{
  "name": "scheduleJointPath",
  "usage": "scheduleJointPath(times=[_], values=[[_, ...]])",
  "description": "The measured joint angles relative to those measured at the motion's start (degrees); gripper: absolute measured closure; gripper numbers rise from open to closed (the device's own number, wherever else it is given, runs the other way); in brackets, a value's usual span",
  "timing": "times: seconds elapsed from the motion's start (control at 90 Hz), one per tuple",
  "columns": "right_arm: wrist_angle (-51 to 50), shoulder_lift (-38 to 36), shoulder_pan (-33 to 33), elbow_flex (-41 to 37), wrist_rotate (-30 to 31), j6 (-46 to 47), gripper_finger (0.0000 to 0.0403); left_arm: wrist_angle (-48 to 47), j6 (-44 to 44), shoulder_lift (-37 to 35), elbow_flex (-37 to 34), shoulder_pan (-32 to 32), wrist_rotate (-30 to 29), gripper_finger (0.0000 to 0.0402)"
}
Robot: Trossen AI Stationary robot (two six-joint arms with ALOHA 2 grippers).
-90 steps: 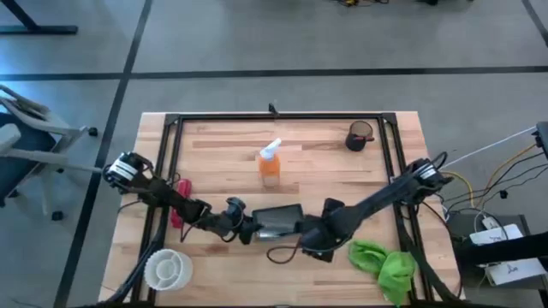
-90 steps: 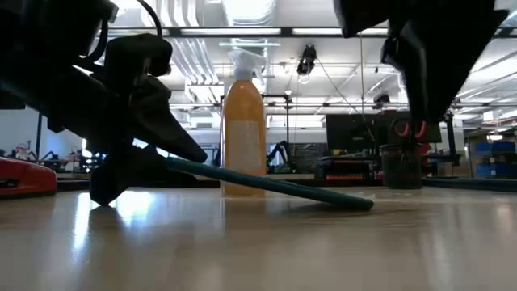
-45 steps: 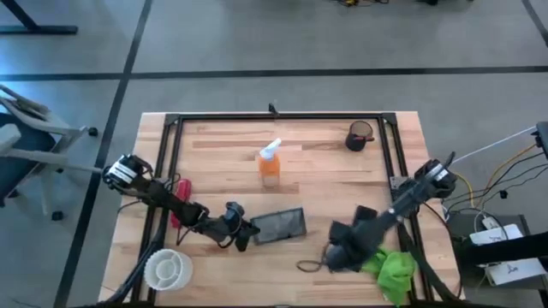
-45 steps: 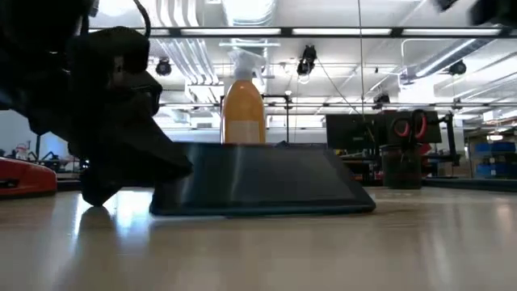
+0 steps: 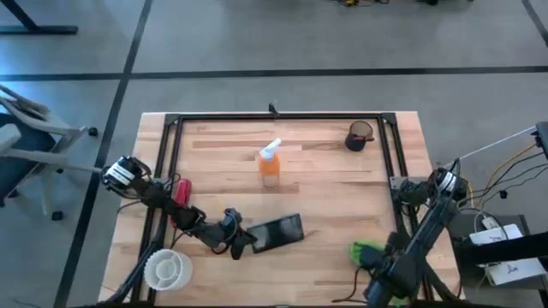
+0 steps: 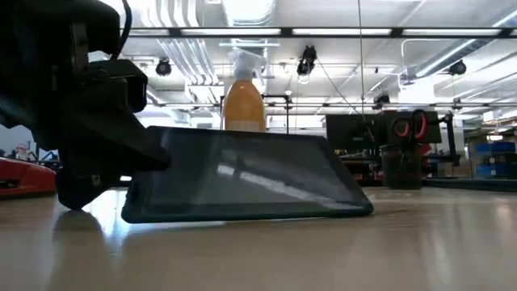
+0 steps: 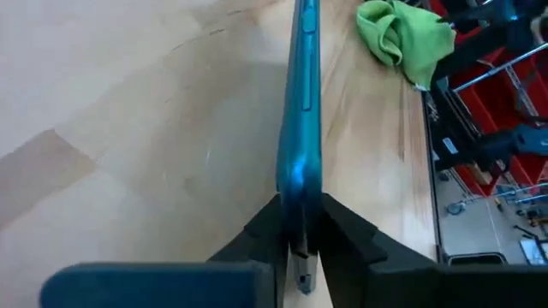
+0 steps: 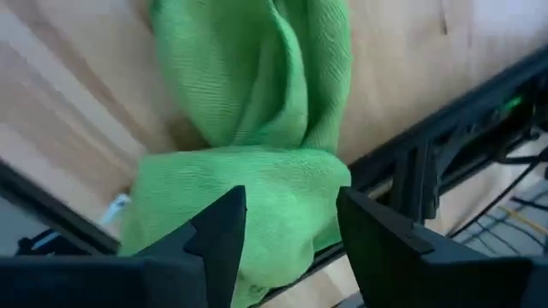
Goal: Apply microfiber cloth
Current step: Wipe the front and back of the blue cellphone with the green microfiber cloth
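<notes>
The lime-green microfiber cloth [image 5: 366, 252] lies crumpled at the table's near right corner, mostly hidden under my right arm. My right gripper [image 5: 382, 284] hangs over it, open, with a finger on either side of a fold of the cloth [image 8: 257, 184]. I cannot tell whether the fingers touch it. A dark tablet in a teal case [image 5: 278, 233] stands tilted at the near middle of the table. My left gripper [image 5: 241, 243] is shut on its left end. The cloth [image 7: 402, 34] also shows beyond the tablet in the left wrist view. My left gripper pinches the tablet's left short end [image 7: 300, 218] between its two fingers. The fingers come in level from the table's left and lie along the tablet. The tablet's lower long edge [image 6: 242, 217] rests on the table, and its far edge is raised, so the screen faces near and up.
An orange spray bottle [image 5: 270, 164] stands at the table's middle, a dark cup [image 5: 360, 136] at the far right. A white bowl [image 5: 167, 269] sits at the near left, a red object [image 5: 180, 195] under my left arm. A black frame [image 5: 394, 162] runs round the table.
My right gripper has left the tablet and swung toward the table's near right corner, ending over the cloth. My left gripper has turned and drawn slightly nearer. The tablet has tipped from nearly flat to steeply tilted, its far edge raised and its lower edge still on the table.
</notes>
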Motion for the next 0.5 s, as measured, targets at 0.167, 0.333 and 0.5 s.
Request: scheduleJointPath(times=[0.167, 0.333, 0.5], values=[[3.15, -0.02, -0.98, -4.22, 0.07, -2.22, 0.0240, 0.01, -2.14, -0.04, 1.08, -1.44, 3.13, 0.0374], [9.72, -0.04, -3.19, -8.00, 0.32, -6.12, 0.0235, 0.49, -3.65, -0.04, 2.31, -3.19, 8.90, 0.0374], [16.00, 0.50, -4.93, -12.43, 1.00, -9.13, 0.0235, -1.70, -2.94, -0.10, 2.62, -3.26, 7.69, 0.0368]])
